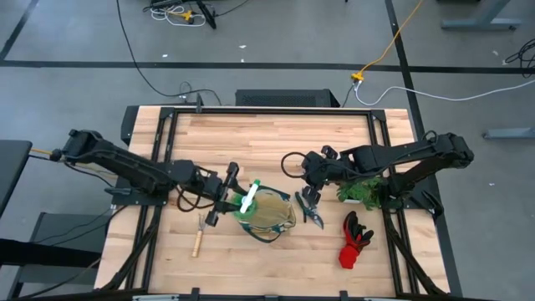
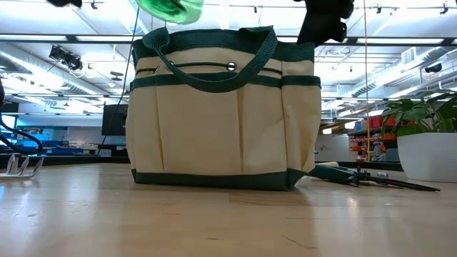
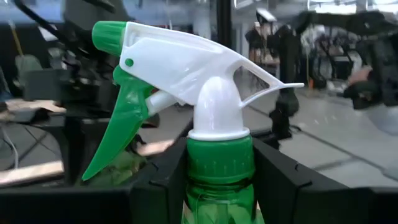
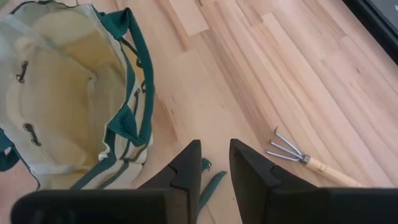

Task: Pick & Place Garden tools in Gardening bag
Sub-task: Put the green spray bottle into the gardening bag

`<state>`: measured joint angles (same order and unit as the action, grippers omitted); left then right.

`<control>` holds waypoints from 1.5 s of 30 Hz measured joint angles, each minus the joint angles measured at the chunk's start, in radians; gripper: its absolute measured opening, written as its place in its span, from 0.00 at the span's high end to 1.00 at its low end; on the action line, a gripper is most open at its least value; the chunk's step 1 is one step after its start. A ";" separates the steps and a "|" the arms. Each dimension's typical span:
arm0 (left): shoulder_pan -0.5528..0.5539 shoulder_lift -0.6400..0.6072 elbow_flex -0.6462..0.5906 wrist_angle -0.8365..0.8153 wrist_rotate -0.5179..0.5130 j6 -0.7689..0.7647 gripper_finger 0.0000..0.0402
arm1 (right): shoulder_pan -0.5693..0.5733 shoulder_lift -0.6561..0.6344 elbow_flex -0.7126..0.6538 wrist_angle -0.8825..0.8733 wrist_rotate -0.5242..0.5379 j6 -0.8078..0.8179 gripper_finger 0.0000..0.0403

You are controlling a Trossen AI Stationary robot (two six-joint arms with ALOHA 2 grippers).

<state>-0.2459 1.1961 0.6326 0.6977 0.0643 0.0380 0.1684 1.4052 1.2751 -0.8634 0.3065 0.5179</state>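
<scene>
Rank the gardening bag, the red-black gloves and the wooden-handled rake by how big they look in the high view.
1. Gardening bag
2. Red-black gloves
3. Wooden-handled rake, thinnest, though about as long as the gloves.

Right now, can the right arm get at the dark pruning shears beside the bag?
Probably yes. The dark pruning shears lie bare on the table just below the right gripper, between the beige canvas bag and the leafy plant, with nothing over them. Its jaws stand slightly apart, holding nothing.

A leafy green plant (image 1: 361, 191) in a white pot (image 2: 427, 155) stands on the light wooden table (image 1: 276, 138), near its right edge.
</scene>
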 joint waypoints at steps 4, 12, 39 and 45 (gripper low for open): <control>-0.001 0.065 -0.043 0.163 0.000 0.000 0.62 | 0.000 0.000 0.000 0.008 0.000 -0.001 0.78; -0.001 0.207 -0.047 0.318 0.000 0.018 0.62 | 0.000 0.000 0.000 0.019 0.000 0.001 0.78; 0.002 0.278 -0.046 0.331 -0.020 0.034 0.62 | 0.006 0.000 0.000 0.057 -0.001 -0.002 0.78; 0.003 0.278 -0.072 0.342 -0.055 0.050 0.62 | 0.006 0.000 0.000 0.057 0.000 -0.002 0.78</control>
<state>-0.2432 1.4738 0.5605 1.0393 0.0095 0.0878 0.1745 1.4052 1.2751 -0.8061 0.3061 0.5159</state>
